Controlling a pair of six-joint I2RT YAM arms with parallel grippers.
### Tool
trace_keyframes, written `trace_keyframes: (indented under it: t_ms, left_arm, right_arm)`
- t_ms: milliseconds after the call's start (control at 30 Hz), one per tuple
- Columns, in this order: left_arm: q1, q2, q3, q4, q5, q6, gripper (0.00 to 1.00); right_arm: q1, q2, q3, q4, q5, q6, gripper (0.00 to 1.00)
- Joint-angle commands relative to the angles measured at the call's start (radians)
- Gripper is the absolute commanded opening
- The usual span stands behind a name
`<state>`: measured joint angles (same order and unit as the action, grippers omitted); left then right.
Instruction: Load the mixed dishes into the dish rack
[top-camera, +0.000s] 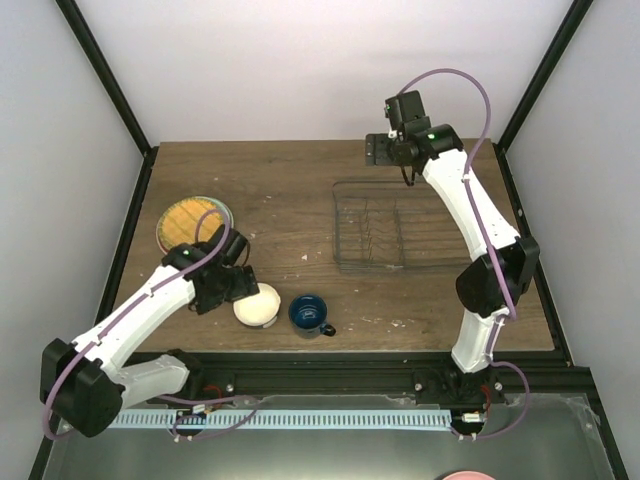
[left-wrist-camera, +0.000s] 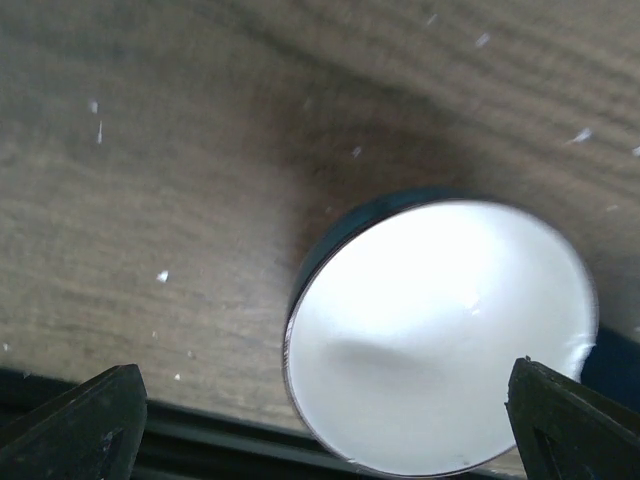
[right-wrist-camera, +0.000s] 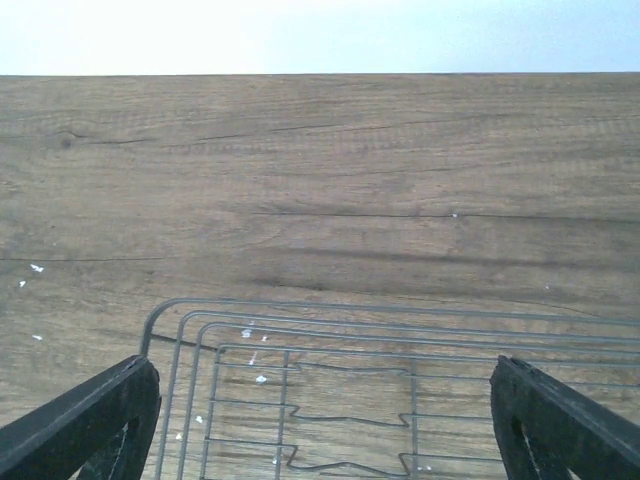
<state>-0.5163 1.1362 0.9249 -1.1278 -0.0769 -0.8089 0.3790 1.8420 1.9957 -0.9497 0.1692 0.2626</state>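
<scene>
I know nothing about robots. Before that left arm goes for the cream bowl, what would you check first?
1. Left gripper open: ok, spread wide.
2. Cream bowl centred in that gripper: not ok, it sits toward one side.
3. Dark blue mug clear of the bowl: ok, there is a small gap between them.
4. Dish rack has free slots: ok, nothing in it.
5. Right gripper out of the way: ok, open and empty, near the rack's far edge.

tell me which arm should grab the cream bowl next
Left. The left pincer, open, hovers at the cream round bowl; the right pincer is far off, over the dark wire rack.
</scene>
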Motion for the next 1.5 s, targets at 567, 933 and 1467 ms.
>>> trace_keyframes:
  t_ms: [567, 933, 1467]
  left_arm:
    - [0.0, 0.154, -0.228, 0.339, 0.018, -0.083, 0.82]
    - [0.052, 0.15, -0.243, 0.36, 0.051, -0.034, 0.14]
    - [0.159, -0.075, -0.113, 0.306, 0.063, 0.087, 0.0]
  right_arm:
    - [-0.015, -0.099, -0.106, -0.011, -0.014, -0.046, 0.9]
    - [-0.015, -0.098, -0.117, -0.016, -0.008, -0.048, 0.89]
    - [-0.015, -0.149, -0.228, 0.137, -0.401, -0.089, 1.0]
